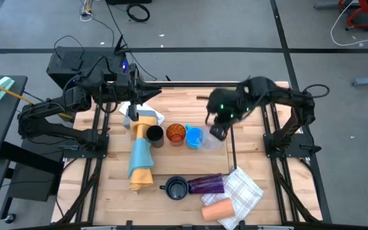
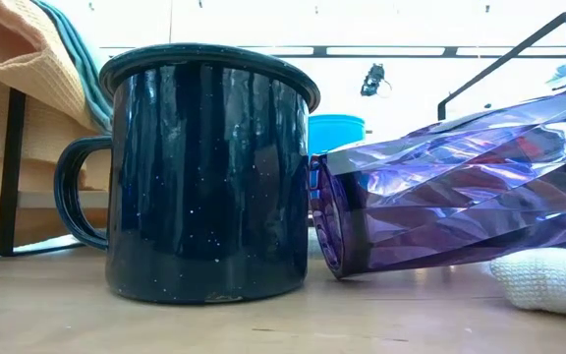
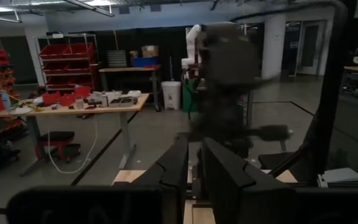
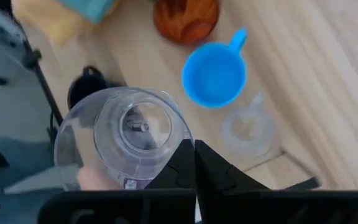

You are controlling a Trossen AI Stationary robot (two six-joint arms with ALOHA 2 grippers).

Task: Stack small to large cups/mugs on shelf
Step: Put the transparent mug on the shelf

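My right end effector [image 4: 194, 163] has its fingers pinched together on the rim of a clear glass [image 4: 124, 138], holding it above the tabletop [image 1: 171, 96]. Below it, in the right wrist view, I see a bright blue handled cup [image 4: 214, 76], an amber cup [image 4: 186, 18], and a small clear handled cup [image 4: 248, 129] just beside the blue one.

From the high view, the black cup [image 1: 154, 135], amber cup and blue cup stand in a row at mid-table, with the right end effector just beside the blue one. The rolled yellow-and-blue cloth [image 1: 140, 160] lies left of them.

Near the front edge, the dark handled mug [image 1: 176, 188] stands upright, and the purple translucent tumbler [image 1: 207, 184] lies on its side touching or nearly touching it. The peach cup [image 1: 217, 210] lies on its side below, against a checked white cloth [image 1: 244, 193].

My left end effector [image 1: 133, 114] sits at the table's back-left, over the cloth's upper end; its fingers [image 3: 229, 180] stand slightly apart and I cannot tell whether they hold anything.
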